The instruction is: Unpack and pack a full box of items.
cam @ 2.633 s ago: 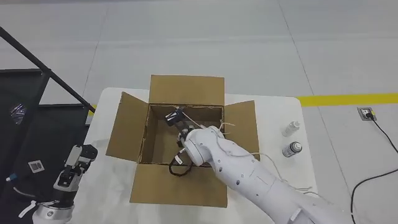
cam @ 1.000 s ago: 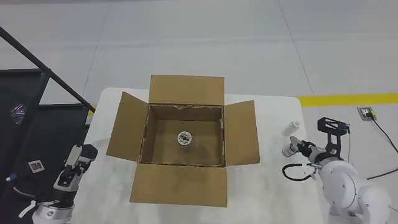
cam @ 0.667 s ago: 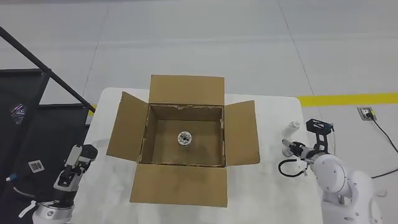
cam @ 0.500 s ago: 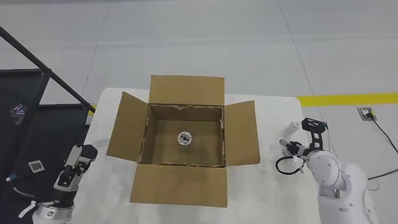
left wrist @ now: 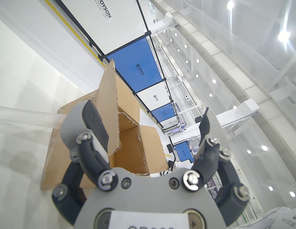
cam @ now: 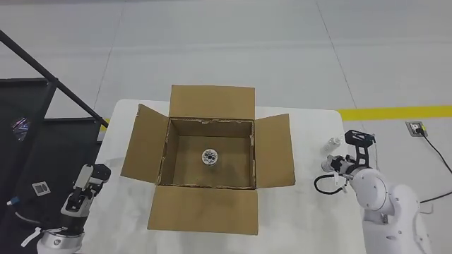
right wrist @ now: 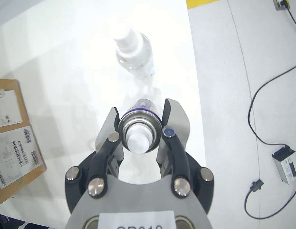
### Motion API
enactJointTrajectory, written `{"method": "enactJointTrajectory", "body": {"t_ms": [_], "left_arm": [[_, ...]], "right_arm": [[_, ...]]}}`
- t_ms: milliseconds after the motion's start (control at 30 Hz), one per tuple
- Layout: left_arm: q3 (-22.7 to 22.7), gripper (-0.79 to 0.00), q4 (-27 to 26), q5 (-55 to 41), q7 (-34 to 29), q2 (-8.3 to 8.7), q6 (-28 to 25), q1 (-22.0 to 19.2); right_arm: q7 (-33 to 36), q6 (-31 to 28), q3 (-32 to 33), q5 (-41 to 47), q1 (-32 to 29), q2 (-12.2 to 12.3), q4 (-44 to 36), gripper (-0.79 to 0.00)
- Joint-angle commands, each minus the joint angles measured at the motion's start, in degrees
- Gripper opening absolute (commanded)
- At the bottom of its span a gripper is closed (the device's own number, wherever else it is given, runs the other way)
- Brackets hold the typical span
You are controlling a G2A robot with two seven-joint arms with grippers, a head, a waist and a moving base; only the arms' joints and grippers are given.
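Claw pinching spray can, can upright

Seen from above, the right gripper and its arm cover part of the spray can it clasps, at three o'clock from the cardboard box. The round white thing on the box floor is too small to name. Glare washes out the clear bottle.

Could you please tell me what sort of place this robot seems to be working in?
Probably a factory or test hall: pale floor with yellow lines, high ceiling lights, and blue-and-white wall panels.
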Motion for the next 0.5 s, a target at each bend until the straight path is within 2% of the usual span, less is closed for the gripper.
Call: {"method": "enactJointTrajectory", "body": {"t_ms": [0,133,233,333,467], "left_arm": [[0.0,0.000,0.0,0.0,0.0,0.00,0.0,0.0],[0.0,0.000,0.0,0.0,0.0,0.00,0.0,0.0],[0.0,0.000,0.0,0.0,0.0,0.00,0.0,0.0],[0.0,0.000,0.0,0.0,0.0,0.00,0.0,0.0],[0.0,0.000,0.0,0.0,0.0,0.00,0.0,0.0]], "right_arm": [[0.1,-0.1,-2.2,-0.2,-2.0,-0.1,-8.5,-0.785],[-1.4,-1.6,-9.3,-0.9,-5.2,-0.4,-24.6,-0.785],[-3.4,-3.7,-16.6,-1.1,-4.1,-0.7,-28.7,-0.785],[-3.8,-5.6,-25.0,-1.2,-0.1,-1.3,-25.5,-0.785],[-2.1,-5.1,-34.7,-1.2,9.0,-2.7,-13.6,-0.785]]}}
